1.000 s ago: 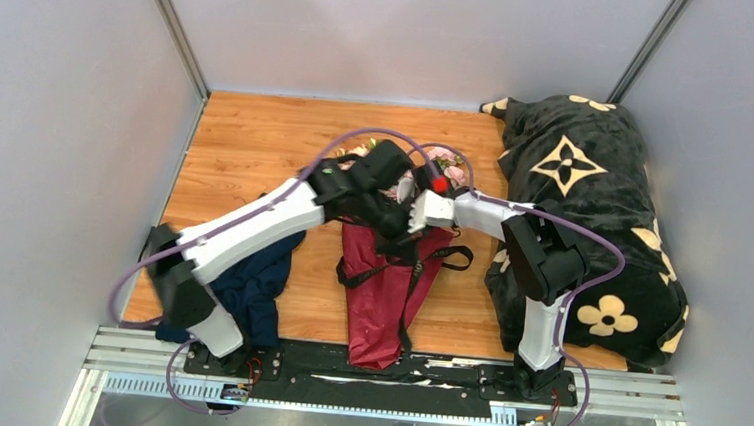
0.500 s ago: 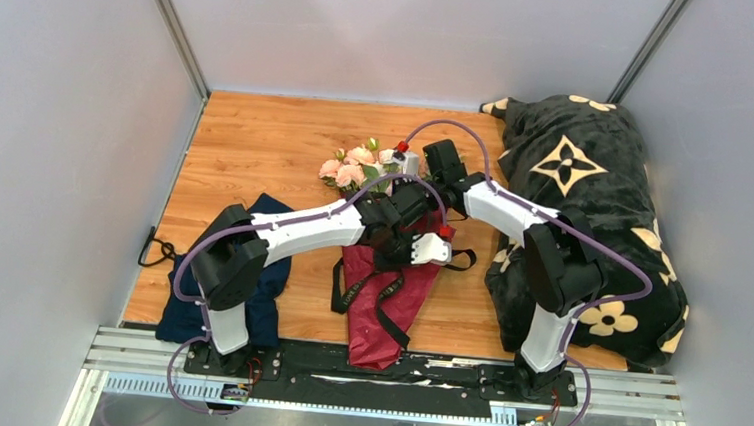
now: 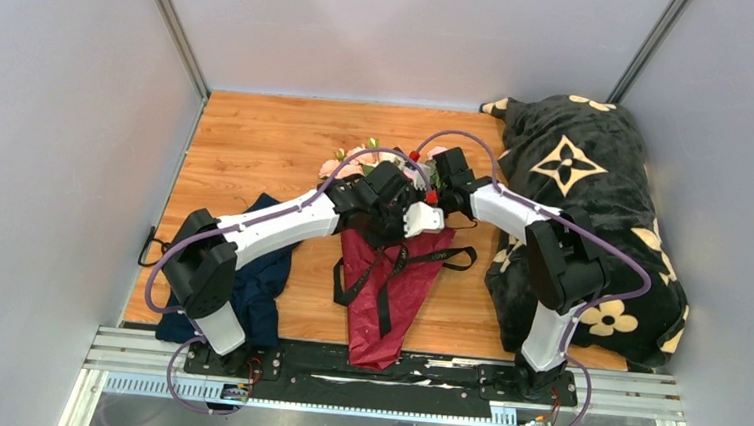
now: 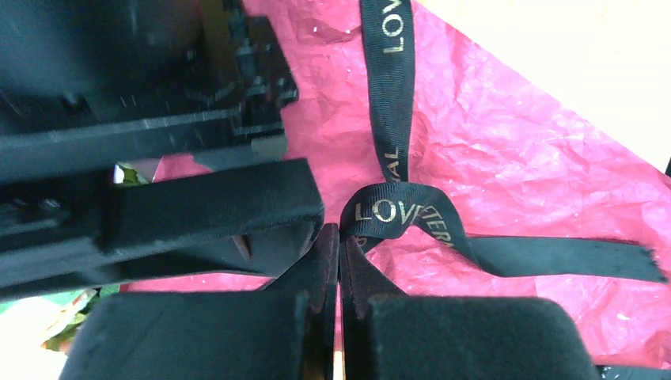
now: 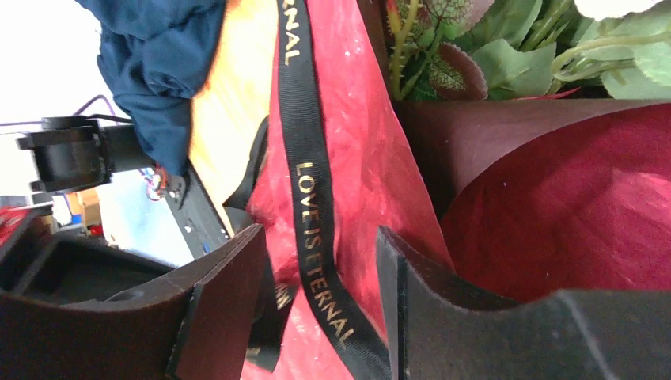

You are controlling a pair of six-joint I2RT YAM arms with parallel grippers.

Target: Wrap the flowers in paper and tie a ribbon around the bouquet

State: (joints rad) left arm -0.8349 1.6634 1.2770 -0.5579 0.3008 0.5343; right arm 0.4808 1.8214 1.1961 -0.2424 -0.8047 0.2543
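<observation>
The bouquet lies mid-table: the burgundy paper (image 3: pixel 387 299) forms a cone pointing at me, and the pink flowers (image 3: pixel 355 157) stick out at its far end, partly under the arms. The black ribbon (image 3: pixel 447 257) with gold lettering crosses the paper. My left gripper (image 4: pixel 339 237) is shut on a loop of the ribbon (image 4: pixel 399 212) just above the paper (image 4: pixel 506 134). My right gripper (image 5: pixel 316 277) is open over the cone's mouth, with a strand of ribbon (image 5: pixel 305 158) running loose between its fingers across the paper (image 5: pixel 372 150). Green leaves (image 5: pixel 483 55) show behind.
A black blanket with cream flowers (image 3: pixel 594 208) is heaped along the right side. A navy blue cloth (image 3: pixel 258 285) lies under the left arm. Both wrists crowd together above the bouquet, and the right gripper's dark body (image 4: pixel 158 87) fills the upper left of the left wrist view.
My right gripper has opened, and the ribbon strand now lies loose between its fingers. My left gripper, still shut, has moved back toward the flowers, close to the right one.
</observation>
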